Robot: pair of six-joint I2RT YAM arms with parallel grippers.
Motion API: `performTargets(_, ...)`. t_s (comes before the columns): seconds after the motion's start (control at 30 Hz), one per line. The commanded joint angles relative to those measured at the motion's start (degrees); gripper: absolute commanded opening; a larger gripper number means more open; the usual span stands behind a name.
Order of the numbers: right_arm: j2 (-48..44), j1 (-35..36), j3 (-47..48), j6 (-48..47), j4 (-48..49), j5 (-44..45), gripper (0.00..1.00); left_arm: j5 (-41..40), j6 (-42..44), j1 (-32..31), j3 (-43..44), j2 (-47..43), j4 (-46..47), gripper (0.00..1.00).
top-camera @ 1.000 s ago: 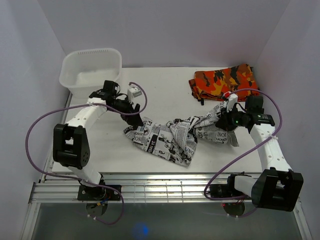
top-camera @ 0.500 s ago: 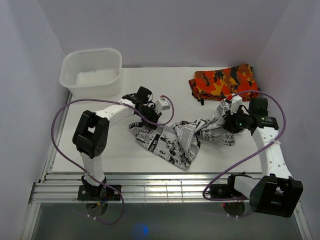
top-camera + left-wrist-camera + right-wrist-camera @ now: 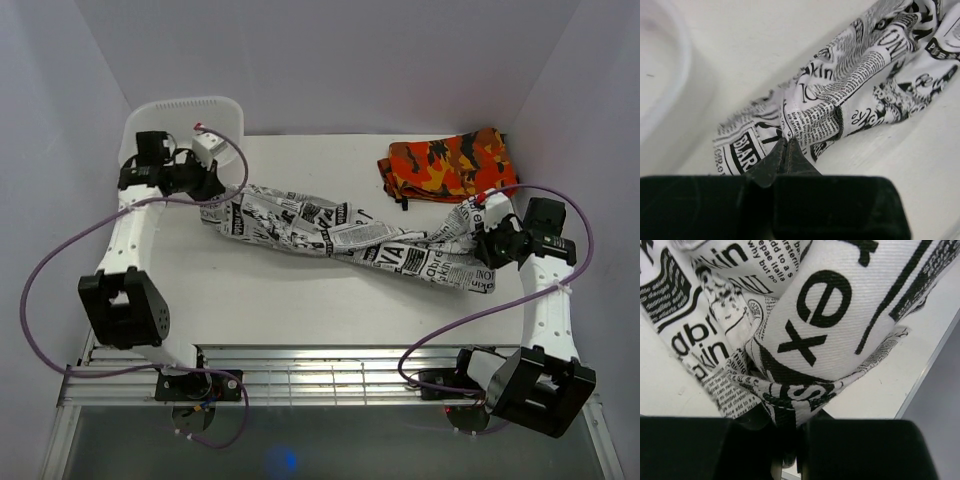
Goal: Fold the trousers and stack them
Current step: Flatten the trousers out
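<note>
Trousers [image 3: 340,235] lie pulled out in a long, twisted band across the tabletop [image 3: 300,300]. They run from the far left, just beside the bin [image 3: 190,100], to the right side, near the camouflage garment [image 3: 445,165] but apart from it. The left end effector [image 3: 210,192] is closed to a narrow pinch on the left end; in the left wrist view its fingertips [image 3: 772,160] meet on a small gathered fold of cloth. The right end effector [image 3: 488,238] grips the other end, and its wrist view shows a thick bunch of fabric wedged between the jaws. The cloth looks light, soft and limp, with a slightly grippy woven surface, so it should sag, twist and crease instead of holding any shape. It is unlikely to slip from a firm pinch or be harmed by one. A pinch on a bunched wad gives little control over the edges. Better holds would be flat edges, such as the waistband corners or the 2 hems, though the twist makes it hard to tell which end is which. The band needs untwisting and flattening before any clean fold can be made.
</note>
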Motion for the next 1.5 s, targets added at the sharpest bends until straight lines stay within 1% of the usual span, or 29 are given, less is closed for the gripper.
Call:
performTargets(0.0,-4.22,-0.7,-2.01,-8.09,-0.29,2.68,0.08,8.95,12.92,3.03,-6.65,-15.29,-3.4,0.0)
performTargets(0.07,-6.24,-0.87,-5.27,-13.89,-0.46,4.17,0.08,8.26,17.96,3.12,-13.61,-23.09,-5.24,0.0)
performTargets(0.1,-6.6,-0.87,-8.5,-15.82,-0.72,4.44,0.08,7.21,20.42,3.03,-17.39,-25.05,-6.03,0.0)
performTargets(0.13,-6.95,-0.79,-9.84,-17.67,-0.99,5.4,0.08,5.72,24.19,3.12,-24.38,-26.55,-7.08,0.0)
performTargets(0.17,-6.78,-0.87,-11.07,-20.91,-2.3,5.76,0.08,2.4,25.79,3.12,-27.67,-27.61,-7.62,0.0)
performTargets(0.2,-6.17,-0.87,-12.56,-22.24,-2.57,6.89,0.08,-0.68,28.94,3.12,-32.75,-27.88,-9.28,0.0)
performTargets(0.23,-5.81,-0.96,-13.1,-22.78,-2.66,7.95,0.08,-1.75,29.58,3.12,-35.59,-26.58,-10.07,0.0)
performTargets(0.3,-4.84,-0.87,-13.11,-25.59,-1.87,9.27,0.08,-3.34,27.85,4.25,-36.32,-23.85,-9.57,0.0)
performTargets(0.33,-4.76,-0.87,-12.67,-25.86,-1.0,9.62,0.08,-3.52,24.26,4.78,-34.58,-23.41,-7.47,0.0)
performTargets(0.4,-2.74,-0.96,-8.29,-24.9,0.32,7.88,0.08,-0.11,11.8,5.84,-20.83,-16.15,-7.18,0.0)
performTargets(0.43,0.05,-0.88,-5.4,-23.85,1.46,7.26,0.08,-0.96,5.83,5.93,-11.54,-8.37,-6.49,0.0)
performTargets(0.47,4.6,-0.87,-3.37,-22.36,3.04,6.65,0.08,-2.89,-0.84,6.02,-5.88,-0.37,-5.61,0.0)
performTargets(0.5,9.43,-0.79,-0.56,-22.0,2.44,6.73,0.08,-4.82,-6.13,6.11,1.05,4.5,-5.34,0.16)
performTargets(0.53,11.05,-0.61,1.47,-22.08,1.57,6.9,0.21,-4.49,-6.71,6.11,5.91,8.98,-8.38,0.41)
performTargets(0.57,13.5,-0.79,4.27,-22.69,-2.18,7.34,0.54,-1.62,-2.36,6.54,9.87,11.72,-13.37,0.74)
performTargets(0.6,11.87,-1.31,4.3,-24.18,-2.83,7.86,0.82,0.94,2.55,7.07,9.74,10.71,-15.51,0.78)
performTargets(0.63,8.81,-1.66,3.34,-28.02,-2.4,7.96,0.92,1.05,11.22,7.51,7.3,7.22,-17.27,0.78)
performTargets(0.67,7.39,-1.75,3.42,-31.36,-2.48,7.52,0.93,1.66,19.05,7.69,4.58,4.14,-20.6,0.79)
performTargets(0.7,7.11,-1.75,3.85,-33.14,-2.66,7.52,0.94,1.14,24.17,7.78,3.85,2.8,-21.33,0.78)
performTargets(0.73,7.28,-1.75,4.38,-33.16,-2.66,7.52,0.94,1.14,26.31,7.78,3.24,2.79,-21.33,0.78)
performTargets(0.8,9.12,-1.75,7.09,-35.17,-2.83,7.34,0.94,1.92,32.19,7.69,2.36,2.17,-25.71,0.77)
performTargets(0.83,10.18,-1.75,8.5,-35.7,-3.36,6.82,0.93,2.71,38.75,7.78,1.66,2.0,-27.99,0.77)
performTargets(0.87,11.14,-1.75,9.91,-36.58,-5.45,5.16,0.93,3.42,41.34,7.6,0.87,1.82,-31.58,0.77)
performTargets(0.97,14.4,-1.67,14.05,-40.26,-9.24,0.95,0.93,2.81,48.28,7.34,-4.84,0.68,-34.16,0.78)
performTargets(1.13,17.13,1.49,14.23,-45.46,-10.57,-1.62,0.94,-0.79,47.17,5.06,-16.08,-2.04,-26.36,0.79)
performTargets(1.23,17.83,5.53,13.0,-45.81,-8.38,-0.48,0.94,-2.99,44.71,2.95,-18.91,-1.96,-21.52,0.8)
performTargets(1.3,18.53,8.17,10.55,-44.94,-5.05,2.06,0.95,-4.04,41.91,1.89,-20.93,-1.17,-16.95,0.81)
performTargets(1.43,23.27,9.85,9.31,-44.06,0.31,7.33,0.93,-4.66,39.52,0.75,-22.52,0.94,-12.99,0.8)
performTargets(1.47,24.15,9.85,9.48,-43.71,0.94,9.43,0.87,-5.1,39.26,0.22,-23.04,1.29,-11.5,0.78)
